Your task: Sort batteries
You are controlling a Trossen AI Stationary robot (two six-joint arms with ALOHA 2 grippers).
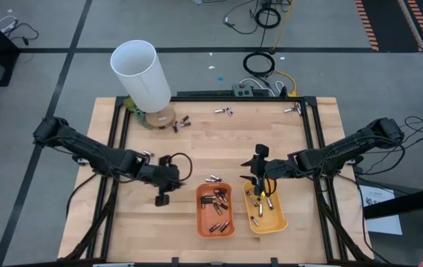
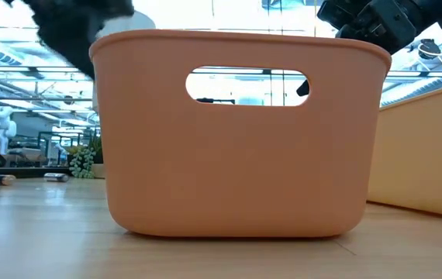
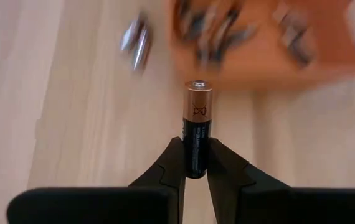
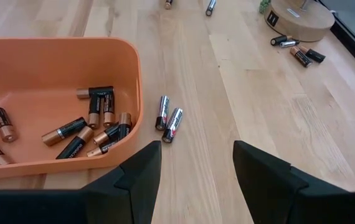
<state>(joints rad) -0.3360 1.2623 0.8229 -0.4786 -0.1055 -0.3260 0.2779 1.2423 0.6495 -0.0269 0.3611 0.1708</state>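
Batteries: I see my left gripper [image 3: 194,163] pinching one dark coppery-capped battery [image 3: 197,127]; the right gripper [image 4: 193,163] gapes wide, empty. Two silvery cells [image 4: 168,118] lie beside the orange tray [image 4: 53,56], holding perhaps nine.

Left hand [image 3: 195,163] clamped on a battery [image 3: 197,127], right hand [image 4: 196,165] spread, hovering.

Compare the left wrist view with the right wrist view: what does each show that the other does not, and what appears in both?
Left wrist view only: the left gripper shut on a dark, copper-topped battery. Right wrist view only: the right gripper open and empty, the round wooden base and the dark batteries beside it. Both: the orange tray of dark batteries and the two silvery batteries lying just outside it.
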